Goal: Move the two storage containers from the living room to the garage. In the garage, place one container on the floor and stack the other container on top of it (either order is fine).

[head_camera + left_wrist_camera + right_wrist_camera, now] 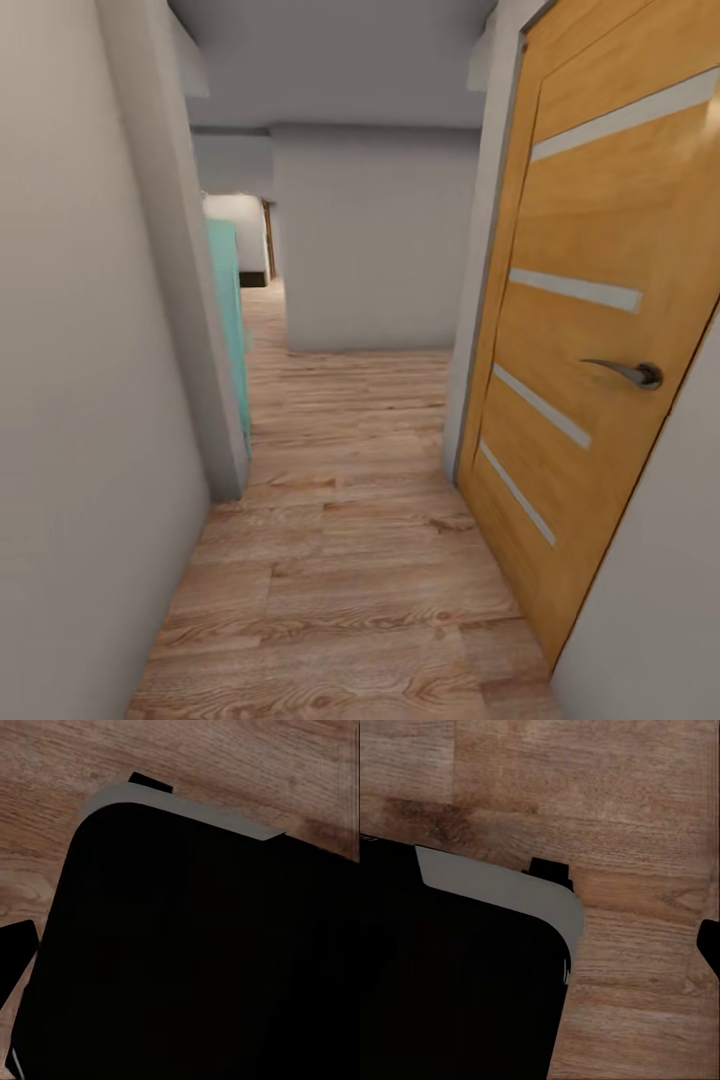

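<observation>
Looking down a narrow hallway (340,560) past a wooden door (590,330); neither claw's opening can be made out.

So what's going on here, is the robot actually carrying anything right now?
Nothing is being handled that the views show. The robot is in a narrow hallway with wood-plank flooring, an orange wooden door on its right and grey walls ahead. Both wrist cameras look down at a dark rounded body over the planks.

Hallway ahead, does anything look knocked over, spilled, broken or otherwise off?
Nothing stands out. The wood-plank floor shows no spill or debris, the walls look unmarked, and the wooden door on the right stands intact with its handle in place.
</observation>
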Robot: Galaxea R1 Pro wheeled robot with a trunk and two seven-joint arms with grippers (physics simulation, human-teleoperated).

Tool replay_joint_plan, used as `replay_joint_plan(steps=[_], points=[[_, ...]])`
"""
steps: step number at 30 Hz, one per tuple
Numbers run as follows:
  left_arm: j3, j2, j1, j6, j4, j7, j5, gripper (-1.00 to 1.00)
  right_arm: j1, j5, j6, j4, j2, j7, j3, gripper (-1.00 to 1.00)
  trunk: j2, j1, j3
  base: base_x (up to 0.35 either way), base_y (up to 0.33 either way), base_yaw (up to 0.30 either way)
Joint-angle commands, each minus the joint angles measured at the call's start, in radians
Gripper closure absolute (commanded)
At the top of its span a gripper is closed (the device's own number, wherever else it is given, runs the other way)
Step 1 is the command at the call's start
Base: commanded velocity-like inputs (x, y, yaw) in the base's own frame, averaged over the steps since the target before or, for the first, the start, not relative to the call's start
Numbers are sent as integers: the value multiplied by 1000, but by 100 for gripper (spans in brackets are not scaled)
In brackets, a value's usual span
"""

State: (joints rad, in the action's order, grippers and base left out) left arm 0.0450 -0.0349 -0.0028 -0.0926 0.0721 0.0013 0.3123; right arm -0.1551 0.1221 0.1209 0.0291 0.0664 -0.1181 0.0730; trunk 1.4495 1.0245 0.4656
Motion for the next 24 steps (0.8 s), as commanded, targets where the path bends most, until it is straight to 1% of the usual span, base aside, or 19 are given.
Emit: replay_joint_plan(steps=[1, 3, 8, 11, 15, 24], points=[[4, 1, 0, -2, 0, 0, 2, -100, -1, 4, 6, 3, 0, -1, 7, -100, 0, 1, 1, 305, -162, 0], [4, 4, 0, -1, 0, 0, 3, -100, -1, 4, 7, 3, 2, 0, 7, -100, 0, 1, 1, 305, -152, 114], [4, 4, 0, -1, 0, 0, 3, -100, -1, 3, 6, 3, 2, 0, 7, -100, 0, 1, 1, 305, -141, 241], [4, 4, 0, -1, 0, 0, 3, -100, -1, 3, 6, 3, 3, 0, 7, -100, 0, 1, 1, 307, -130, 120], [4, 4, 0, -1, 0, 0, 4, -100, -1, 2, 6, 3, 3, 1, 6, -100, 0, 1, 1, 314, -72, 29], [4, 5, 0, -1, 0, 0, 4, -100, -1, 1, 5, 3, 3, 1, 5, -100, 0, 1, 1, 321, -8, 3]])
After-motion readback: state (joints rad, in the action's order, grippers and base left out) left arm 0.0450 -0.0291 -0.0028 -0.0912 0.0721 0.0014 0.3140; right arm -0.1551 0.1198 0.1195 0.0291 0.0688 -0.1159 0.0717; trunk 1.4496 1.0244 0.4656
